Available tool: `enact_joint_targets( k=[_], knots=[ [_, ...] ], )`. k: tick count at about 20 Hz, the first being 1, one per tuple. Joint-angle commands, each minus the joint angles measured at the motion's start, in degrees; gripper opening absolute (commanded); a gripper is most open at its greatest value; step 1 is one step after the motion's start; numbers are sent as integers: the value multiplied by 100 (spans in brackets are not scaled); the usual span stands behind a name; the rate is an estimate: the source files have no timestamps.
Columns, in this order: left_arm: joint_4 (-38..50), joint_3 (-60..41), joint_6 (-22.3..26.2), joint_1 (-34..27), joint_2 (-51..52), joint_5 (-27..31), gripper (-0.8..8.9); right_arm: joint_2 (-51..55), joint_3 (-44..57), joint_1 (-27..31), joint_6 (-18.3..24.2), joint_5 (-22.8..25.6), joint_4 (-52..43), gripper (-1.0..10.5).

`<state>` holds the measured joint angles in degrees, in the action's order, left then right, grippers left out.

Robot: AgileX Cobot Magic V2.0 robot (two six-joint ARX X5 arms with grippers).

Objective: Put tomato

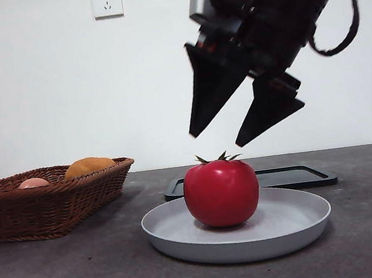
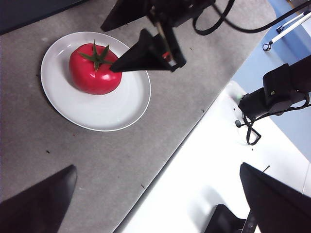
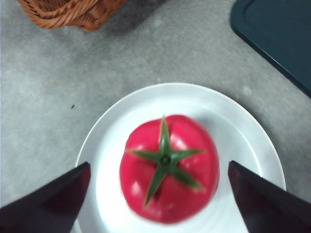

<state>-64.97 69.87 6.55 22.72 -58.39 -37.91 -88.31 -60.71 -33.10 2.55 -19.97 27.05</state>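
Note:
The glossy red tomato [image 1: 221, 193] with a green stem sits upright on a white round plate [image 1: 298, 223] in the middle of the table. My right gripper [image 1: 219, 140] hangs open just above the tomato, its black jaws spread and touching nothing. In the right wrist view the tomato [image 3: 170, 167] lies between the two jaws on the plate [image 3: 248, 126]. The left wrist view shows the tomato [image 2: 93, 70], the plate [image 2: 112, 109] and the right gripper [image 2: 109, 48] from afar. My left gripper [image 2: 158, 194] is open and empty, high up off to the side.
A brown wicker basket [image 1: 51, 199] stands at the left and holds an orange-yellow fruit [image 1: 89, 166] and a small pink fruit [image 1: 33, 183]. A dark flat tray [image 1: 299, 174] lies behind the plate. The table's edge [image 2: 175, 155] runs near the left gripper.

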Motion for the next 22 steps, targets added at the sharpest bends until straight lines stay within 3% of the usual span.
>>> enact_joint_targets(
  k=[1, 17, 20, 22],
  knots=[
    [35, 125, 72, 17, -35, -46, 593, -249, -92, -118, -48, 203, -151, 488],
    [68, 125, 72, 17, -35, -48, 593, -1032, -90, -245, -63, 352, -385, 478],
    [70, 125, 72, 17, -35, -48, 593, -1032, -90, -256, -63, 352, -387, 282],
    [70, 125, 72, 17, -35, -48, 593, -1032, -92, -256, -66, 350, -383, 253]
  ],
)
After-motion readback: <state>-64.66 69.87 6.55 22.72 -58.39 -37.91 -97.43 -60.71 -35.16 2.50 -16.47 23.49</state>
